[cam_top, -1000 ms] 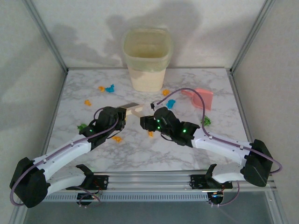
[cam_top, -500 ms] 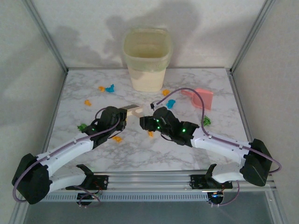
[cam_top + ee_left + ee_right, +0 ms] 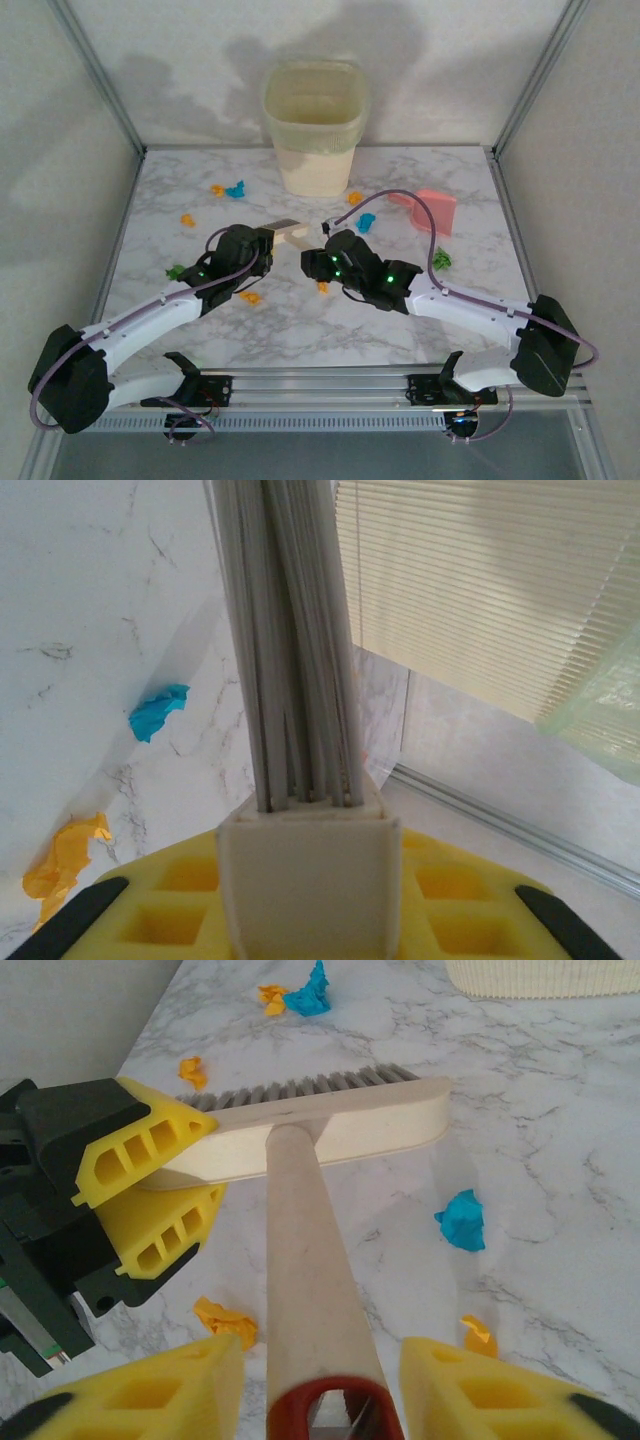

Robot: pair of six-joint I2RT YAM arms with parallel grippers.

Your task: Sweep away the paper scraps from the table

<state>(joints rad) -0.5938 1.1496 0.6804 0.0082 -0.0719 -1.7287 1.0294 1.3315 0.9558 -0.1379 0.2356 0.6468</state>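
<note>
A cream brush [image 3: 287, 232] hangs well above the table [image 3: 300, 335]. My left gripper [image 3: 266, 243] is shut on one end of its head [image 3: 308, 870], bristles [image 3: 290, 640] pointing away. The left yellow fingers [image 3: 150, 1150] clamp that end of the brush head [image 3: 330, 1130]. My right gripper [image 3: 320, 1390] stands open around the wooden handle [image 3: 305, 1260], with a gap on each side. Paper scraps lie scattered: blue [image 3: 462, 1222], orange [image 3: 225, 1318], orange [image 3: 476, 1332], blue [image 3: 157, 710], orange [image 3: 65, 855], green [image 3: 176, 271], green [image 3: 443, 259].
A cream waste bin [image 3: 314, 125] stands at the back centre, its ribbed wall [image 3: 500, 590] close ahead of the bristles. A pink dustpan [image 3: 430, 208] lies at the back right. More scraps, orange [image 3: 217, 189] and blue [image 3: 236, 189], sit at the back left.
The right jaws have narrowed toward the brush handle. The left gripper with the brush head has shifted slightly; the scraps have not moved.
</note>
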